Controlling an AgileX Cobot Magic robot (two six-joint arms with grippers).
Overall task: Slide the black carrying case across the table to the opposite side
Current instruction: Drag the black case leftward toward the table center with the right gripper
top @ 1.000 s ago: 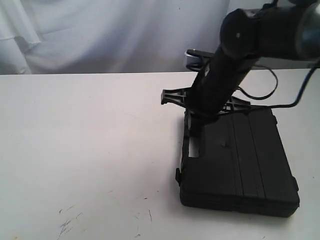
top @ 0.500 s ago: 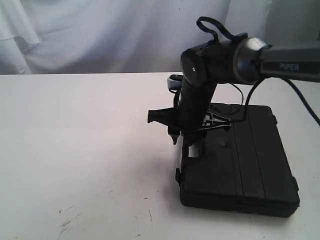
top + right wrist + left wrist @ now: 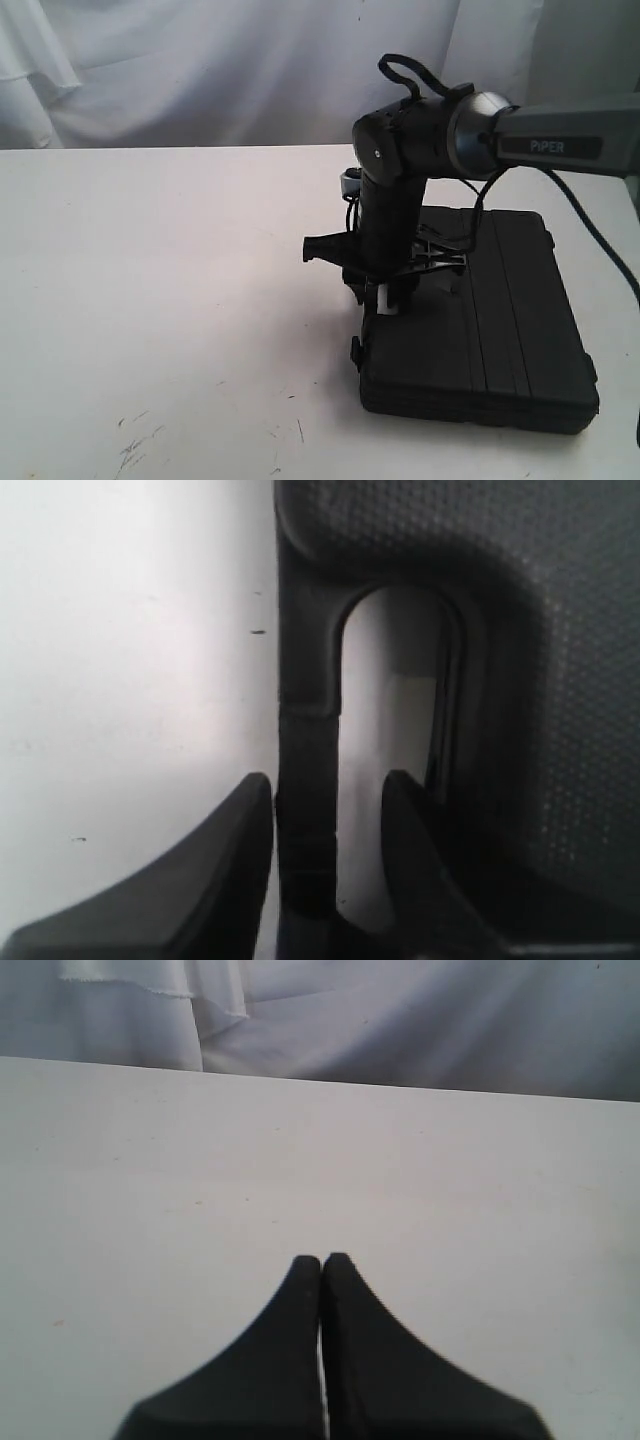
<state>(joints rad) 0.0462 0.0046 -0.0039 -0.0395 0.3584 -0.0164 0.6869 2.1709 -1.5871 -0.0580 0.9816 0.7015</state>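
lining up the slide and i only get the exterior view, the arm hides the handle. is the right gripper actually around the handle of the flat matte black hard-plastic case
Observer: Yes. The right wrist view shows the right gripper open astride the moulded handle bar of the flat matte black hard-plastic case. One finger is at the cut-out and the other is on the table side, with a gap beside the bar.
Operator: ok and the left gripper, it's nowhere in my view
Observer: The left wrist view shows the left gripper shut with nothing between its fingers. Only the large plain white table lies ahead of it, and the case is not in that picture.
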